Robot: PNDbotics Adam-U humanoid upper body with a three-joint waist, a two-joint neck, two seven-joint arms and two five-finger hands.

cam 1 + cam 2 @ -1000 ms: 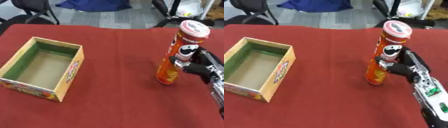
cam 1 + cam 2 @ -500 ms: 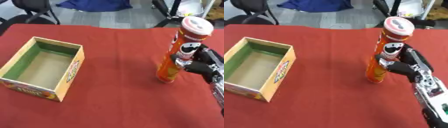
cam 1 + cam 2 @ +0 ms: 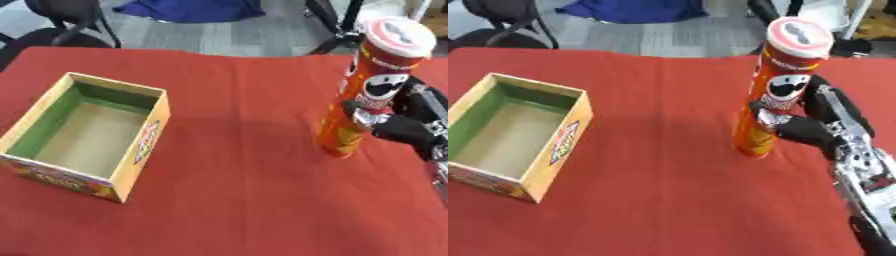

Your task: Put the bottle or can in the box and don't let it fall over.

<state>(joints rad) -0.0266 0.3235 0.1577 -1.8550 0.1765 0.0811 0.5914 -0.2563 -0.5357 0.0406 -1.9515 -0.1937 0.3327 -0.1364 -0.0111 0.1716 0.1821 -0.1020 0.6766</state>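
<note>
Open red cloth (image 3: 658, 150) between can (image 3: 776, 95), box (image 3: 514, 135)

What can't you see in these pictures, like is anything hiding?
- The far side of the chip can, both views: its own body and the right robot hand hide where the fingers sit behind it.
- The left robot hand: in neither view.
- The box: its near inner wall is hidden by its own rim.
- The box's side print: too blurred to read.

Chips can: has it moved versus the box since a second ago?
Yes. The chips can stands upright in the right hand, higher than before relative to the box.
</note>
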